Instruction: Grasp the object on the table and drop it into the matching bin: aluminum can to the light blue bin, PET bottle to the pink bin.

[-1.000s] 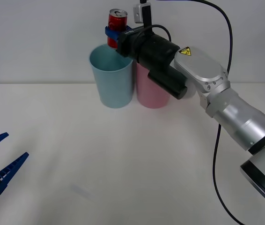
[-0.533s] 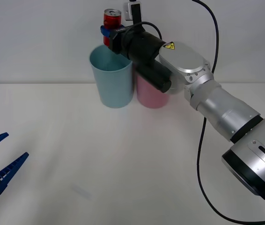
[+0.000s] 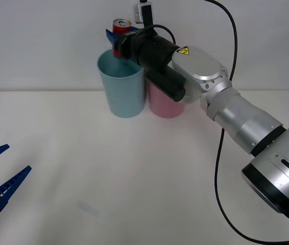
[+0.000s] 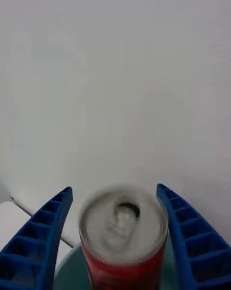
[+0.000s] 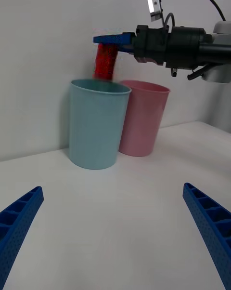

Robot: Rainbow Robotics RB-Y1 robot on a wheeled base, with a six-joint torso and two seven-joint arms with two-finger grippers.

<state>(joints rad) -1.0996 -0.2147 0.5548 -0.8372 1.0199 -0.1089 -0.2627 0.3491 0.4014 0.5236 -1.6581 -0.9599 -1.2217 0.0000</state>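
Plainly the table (image 3: 134,178) is the stage, wide and white, with both bins at its far edge against the wall. Over it the right arm (image 3: 236,117) reaches forward and across, past the pink bin (image 3: 165,104), so that its wrist ends above the light blue bin (image 3: 121,89), the proper home for aluminium. The two bins stand touching, or just beside each other, which is why the arm has to carry well over the pink rim to avoid a wrong drop.

The right gripper (image 3: 115,39) hangs above the blue bin's mouth. Its fingers are spread, with a gap showing on each side of the aluminum can (image 4: 122,232), so nothing is clamped. The can sits upright between them, silver top up and smeared as if dropping, with its lower end about level with the blue rim. My judgement is that the release is under way.

The left gripper (image 3: 18,157) waits low at the near left, fingers wide and holding nothing
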